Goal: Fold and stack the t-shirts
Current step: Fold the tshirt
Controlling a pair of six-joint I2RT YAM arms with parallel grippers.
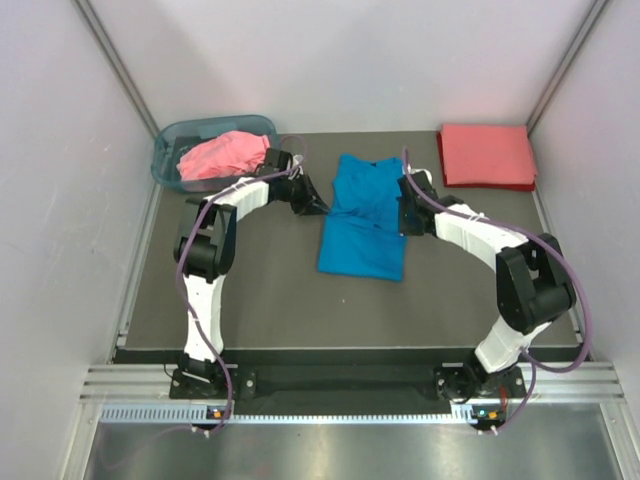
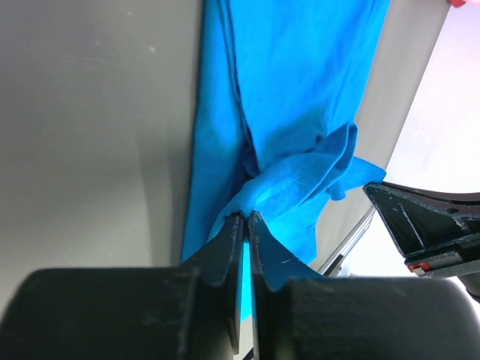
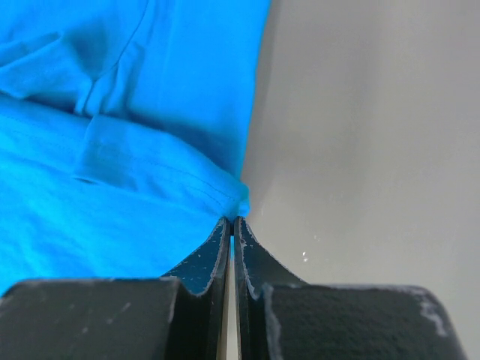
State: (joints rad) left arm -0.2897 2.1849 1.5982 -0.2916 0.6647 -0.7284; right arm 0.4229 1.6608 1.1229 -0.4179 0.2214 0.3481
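Blue t-shirt (image 1: 362, 225) pinched at its edges; left claw (image 2: 245, 217) and right claw (image 3: 231, 221) clenched on it.

We look down from above and behind the arm bases (image 1: 200, 382), far enough back to take in the whole table (image 1: 270, 300). Our two wrist cameras sit close, each facing out past its own tips: left gripper (image 2: 246, 217), right gripper (image 3: 231, 221). All three share the blue t-shirt (image 1: 362, 225).
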